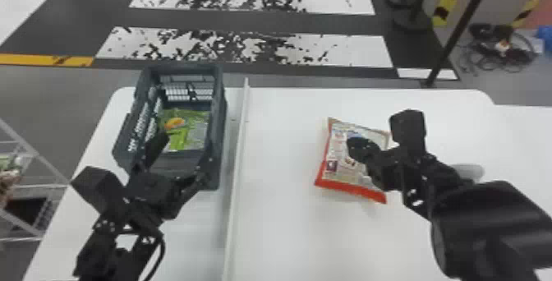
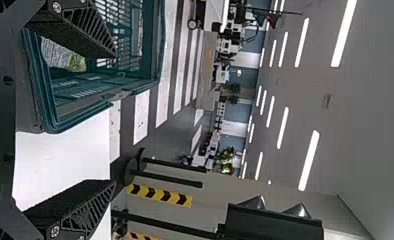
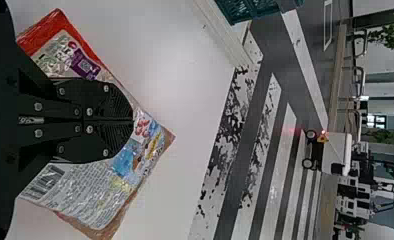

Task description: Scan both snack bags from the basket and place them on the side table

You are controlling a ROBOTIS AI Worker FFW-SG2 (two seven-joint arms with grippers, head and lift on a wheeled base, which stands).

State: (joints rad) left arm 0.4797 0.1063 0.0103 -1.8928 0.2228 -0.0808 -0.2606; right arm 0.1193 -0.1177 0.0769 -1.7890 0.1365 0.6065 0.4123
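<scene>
Basket (image 1: 218, 120), eleven o'clock: I should centre my left gripper (image 2: 113, 118), fingers spread, over the green bag (image 1: 193, 133) before closing; right gripper (image 3: 133, 121) pressed together.

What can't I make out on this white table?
- Red snack bag, right wrist view: middle covered by the right fingers.
- Green snack bag, left wrist view: partly behind a left finger.
- Basket, left wrist view: cut off by the edge.
- Pale object, head view: partly behind the right arm; identity unclear.
</scene>
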